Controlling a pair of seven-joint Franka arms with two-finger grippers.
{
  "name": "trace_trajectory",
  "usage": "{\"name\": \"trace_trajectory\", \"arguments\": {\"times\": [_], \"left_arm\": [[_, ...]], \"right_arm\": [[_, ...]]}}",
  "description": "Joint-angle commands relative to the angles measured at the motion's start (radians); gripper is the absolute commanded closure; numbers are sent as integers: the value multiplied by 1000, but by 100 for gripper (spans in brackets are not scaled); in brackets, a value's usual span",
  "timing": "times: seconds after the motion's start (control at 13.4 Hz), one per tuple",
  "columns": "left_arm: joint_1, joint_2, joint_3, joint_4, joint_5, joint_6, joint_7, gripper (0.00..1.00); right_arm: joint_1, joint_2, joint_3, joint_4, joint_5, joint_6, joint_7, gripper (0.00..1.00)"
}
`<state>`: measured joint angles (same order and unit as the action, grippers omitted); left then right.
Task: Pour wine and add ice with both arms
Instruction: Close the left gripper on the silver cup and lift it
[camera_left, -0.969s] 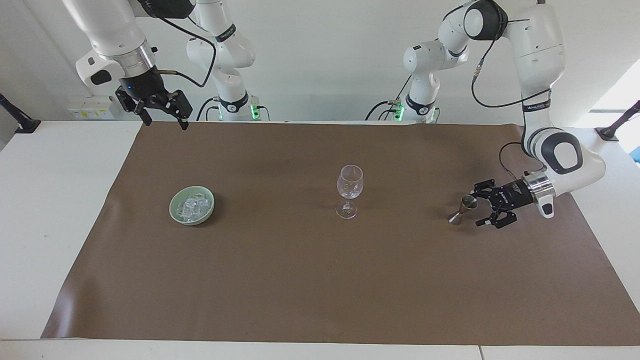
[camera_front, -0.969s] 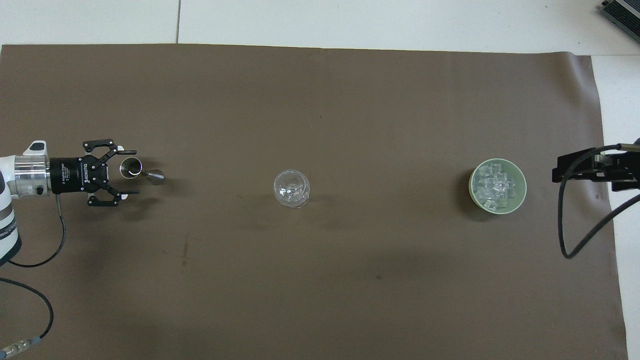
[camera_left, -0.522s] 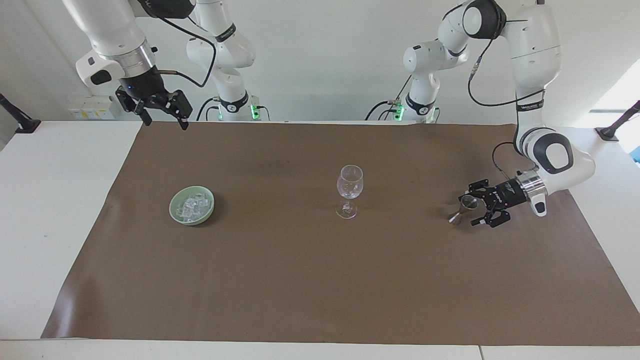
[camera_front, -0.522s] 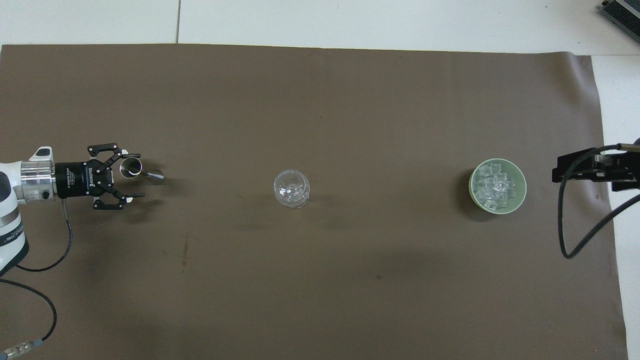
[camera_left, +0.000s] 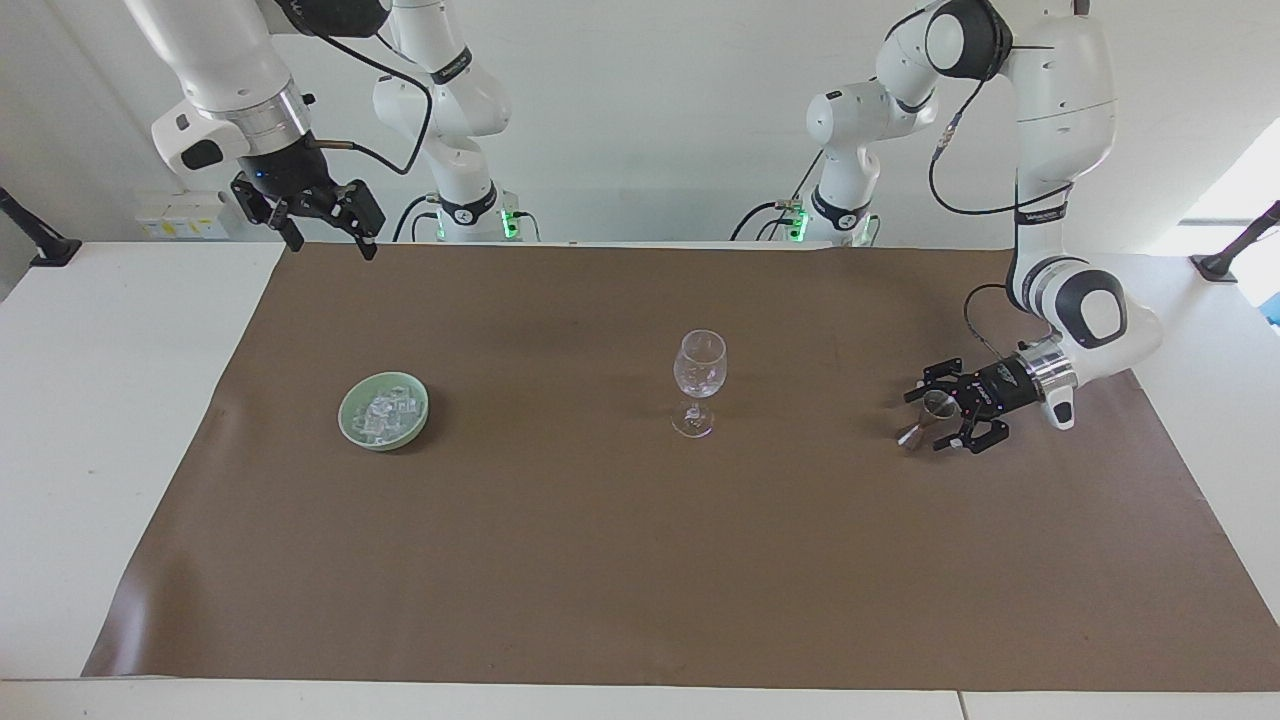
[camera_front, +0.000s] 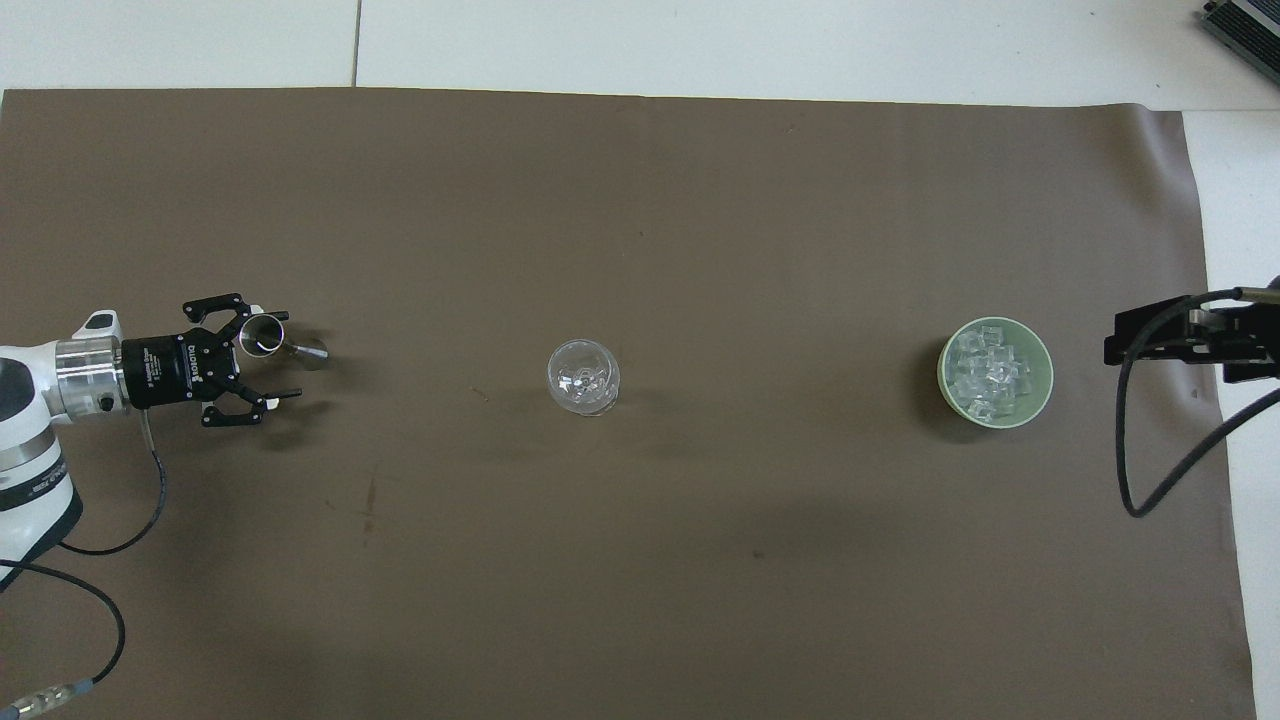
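Facing view: the left gripper (camera_left: 938, 415) lies low and nearly level over the brown mat (camera_left: 640, 600) at the left arm's end of the counter (camera_left: 100, 450), its jaws wide on either side of a small metal measuring cup (camera_left: 925, 418) that stands upright. Whether a finger already touches the cup, I cannot tell. The arm drops from a high elbow and bends sharply at the wrist, which suits a sideways grasp that keeps the cup's mouth up. The wine glass (camera_left: 698, 382) stands mid-mat, within reach of both arms. The ice (camera_left: 385, 412) is heaped in a green bowl (camera_left: 383, 410) toward the right arm's end. The right gripper (camera_left: 325, 230) hangs high over the mat's short edge at that end, jaws wide and empty, the arm waiting.

Overhead view: the left gripper (camera_front: 268, 362) comes in horizontally, the measuring cup (camera_front: 266, 335) close by its upper finger and off the centre of the gap. The glass (camera_front: 583, 377) sits between cup and bowl (camera_front: 995, 372), all roughly in one row. Only part of the right gripper (camera_front: 1160, 335) shows, beside the bowl of ice (camera_front: 990, 372).
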<state>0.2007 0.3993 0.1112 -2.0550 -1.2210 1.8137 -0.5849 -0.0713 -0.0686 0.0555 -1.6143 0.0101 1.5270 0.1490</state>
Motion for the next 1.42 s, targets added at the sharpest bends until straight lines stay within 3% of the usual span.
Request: {"name": "trace_trajectory", "arguments": {"times": [0.0,0.6,0.89,1.19,1.34], "left_arm": [[8,-22,7,-42,-32,-16,34,0],[25,-11,7,-60,-77,-77,71,17],[29,-11,7,-63,-77,-77,76,32],[31,-13,7,-66,-77,-77,76,82],[31,-13,8,-66,-77,-73,74,98]], "right_arm": [[-2,-16,1,-16,1,-10,-23,0],[-2,-16,1,-16,1,-8,-23,0],[-4,-16,1,-16,1,-8,-23,0],[-2,-16,1,-16,1,-10,-23,0],[-2,-16,1,-16,1,-8,-23,0]]}}
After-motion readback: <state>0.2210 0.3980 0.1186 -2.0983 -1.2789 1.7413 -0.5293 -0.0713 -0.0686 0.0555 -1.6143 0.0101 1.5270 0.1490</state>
